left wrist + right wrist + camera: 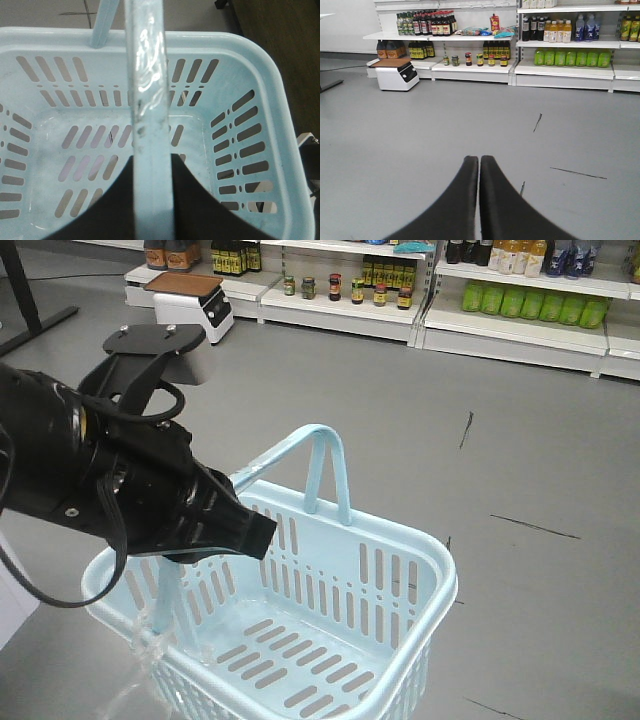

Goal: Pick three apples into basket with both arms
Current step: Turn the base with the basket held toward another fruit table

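Observation:
The pale blue basket [430, 580] hangs above the grey floor, held by my left gripper [250, 535], which is shut on one swing handle [150, 165]. In the left wrist view the handle runs up between the two black fingers [197, 200], with clear plastic wrapped on it [147, 75]. The basket's slotted bottom [90, 160] is bare. The other handle [325, 470] stands upright. My right gripper [479, 165] is shut and empty, pointing at the floor and shelves. No apples are in view.
Store shelves [560, 67] with bottles and jars line the back wall. A white scale box [395, 75] sits on the floor at the left of the shelves. A dark table leg [30, 300] stands far left. Dark brown furniture [280, 45] is beside the basket.

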{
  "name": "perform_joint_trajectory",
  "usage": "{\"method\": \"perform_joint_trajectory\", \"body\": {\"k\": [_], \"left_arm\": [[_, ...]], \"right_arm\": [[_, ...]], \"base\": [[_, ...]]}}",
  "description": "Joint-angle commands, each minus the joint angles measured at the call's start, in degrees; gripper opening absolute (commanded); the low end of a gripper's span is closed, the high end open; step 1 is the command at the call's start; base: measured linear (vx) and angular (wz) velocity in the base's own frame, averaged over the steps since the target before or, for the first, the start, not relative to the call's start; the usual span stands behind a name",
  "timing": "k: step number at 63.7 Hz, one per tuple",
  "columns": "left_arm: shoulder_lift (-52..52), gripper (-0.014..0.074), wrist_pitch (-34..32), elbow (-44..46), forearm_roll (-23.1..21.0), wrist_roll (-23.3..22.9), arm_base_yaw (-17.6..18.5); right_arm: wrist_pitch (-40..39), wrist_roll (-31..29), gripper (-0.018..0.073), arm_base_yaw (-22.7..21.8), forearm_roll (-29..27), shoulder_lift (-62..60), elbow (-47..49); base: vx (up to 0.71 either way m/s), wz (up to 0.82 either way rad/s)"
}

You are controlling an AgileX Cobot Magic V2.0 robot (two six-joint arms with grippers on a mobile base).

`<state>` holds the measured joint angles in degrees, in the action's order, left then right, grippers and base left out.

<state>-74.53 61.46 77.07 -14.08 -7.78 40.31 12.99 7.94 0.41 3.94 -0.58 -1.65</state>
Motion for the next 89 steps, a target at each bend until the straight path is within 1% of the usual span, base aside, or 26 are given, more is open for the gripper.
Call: {"method": "perform_joint_trajectory", "body": {"k": [1,22,66,89], "left_arm": [[1.92,-0.0008,-3.4,1.74,-1.48,-0.44,0.32],[1.92,-0.0008,-3.4,1.74,-1.48,-0.44,0.32],[1.92,-0.0008,-3.4,1.74,-1.48,-0.44,0.32],[1.92,-0.0008,-3.4,1.74,-1.48,-0.44,0.32]], "right_arm": [[-4.13,-0.36,-0.0004,-0.38,0.54,-0.63,-0.76],[-4.13,-0.36,-0.0004,-0.38,0.54,-0.63,-0.76],[-4.13,-0.36,-0.0004,-0.38,0.54,-0.63,-0.76],[-4.13,-0.36,-0.0004,-0.38,0.54,-0.63,-0.76]], "base": [[0.22,-0.08],[0.24,-0.21],[0.24,-0.36],[0.23,-0.18]]}}
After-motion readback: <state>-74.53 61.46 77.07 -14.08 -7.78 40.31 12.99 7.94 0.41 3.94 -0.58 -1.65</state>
